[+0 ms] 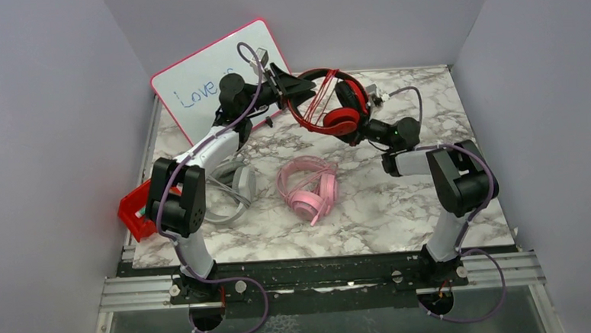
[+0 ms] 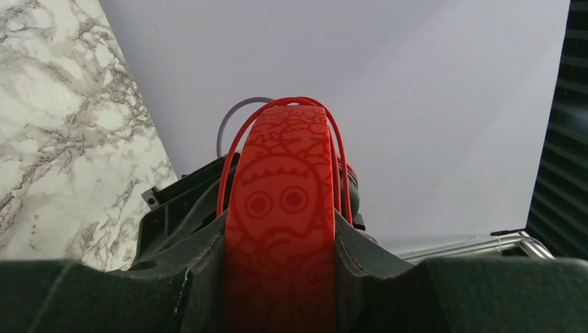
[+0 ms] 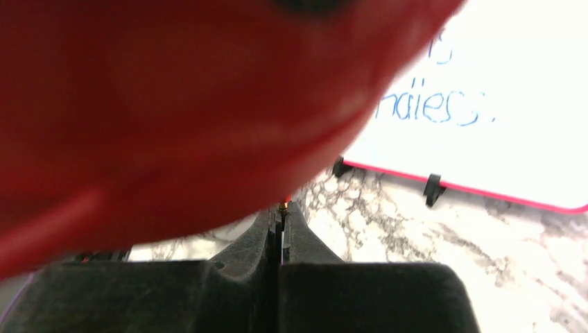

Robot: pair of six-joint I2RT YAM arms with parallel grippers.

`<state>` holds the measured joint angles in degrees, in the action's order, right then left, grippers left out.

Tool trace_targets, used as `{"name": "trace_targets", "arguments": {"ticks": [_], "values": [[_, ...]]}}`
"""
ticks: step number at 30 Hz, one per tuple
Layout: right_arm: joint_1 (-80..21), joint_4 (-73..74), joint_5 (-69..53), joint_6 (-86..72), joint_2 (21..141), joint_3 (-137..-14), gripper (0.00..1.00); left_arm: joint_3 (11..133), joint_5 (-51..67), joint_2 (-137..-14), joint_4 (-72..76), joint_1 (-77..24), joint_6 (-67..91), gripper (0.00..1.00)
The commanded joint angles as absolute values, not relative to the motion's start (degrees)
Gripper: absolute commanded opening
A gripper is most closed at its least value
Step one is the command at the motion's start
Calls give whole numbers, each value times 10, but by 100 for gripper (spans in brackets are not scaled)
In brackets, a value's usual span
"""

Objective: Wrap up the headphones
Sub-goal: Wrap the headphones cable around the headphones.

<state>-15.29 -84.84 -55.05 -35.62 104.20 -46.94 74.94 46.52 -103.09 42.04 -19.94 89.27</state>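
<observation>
The red-and-black headphones [image 1: 327, 104] hang in the air at the back of the table. My left gripper [image 1: 292, 86] is shut on their patterned red headband [image 2: 281, 208], jaws pressed on both of its edges [image 2: 281, 260]. Loops of thin red cable [image 2: 229, 159] run over the band. My right gripper [image 1: 357, 131] sits just under the red ear cup [image 3: 173, 104], which fills that view as a blur. Its fingers are shut [image 3: 281, 215], with a small gold plug tip [image 3: 283, 205] pinched at their ends. The pink headphones [image 1: 309, 187] lie mid-table. The grey/white headphones [image 1: 236, 186] lie partly under my left arm.
A whiteboard [image 1: 207, 76] with a red rim and blue writing leans at the back left, also in the right wrist view [image 3: 485, 90]. A red plastic object [image 1: 136, 211] sits at the table's left edge. Grey walls enclose the marble table [image 1: 386, 207].
</observation>
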Motion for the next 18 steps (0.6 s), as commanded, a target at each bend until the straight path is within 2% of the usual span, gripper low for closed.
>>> {"name": "trace_targets", "arguments": {"ticks": [1,5,12,18], "values": [[-138,-963,-582,-374,1031,-441,0,757,479,-1017,454,-200,886,0],[-123,-1020,-567,-420,1032,-428,0,749,475,-1016,454,-201,889,0],[-132,-1023,-536,-449,1004,-449,0,763,468,-1022,463,-209,920,0],[-132,-1023,-510,-468,974,-469,0,750,462,-1037,542,-214,1005,0]]}}
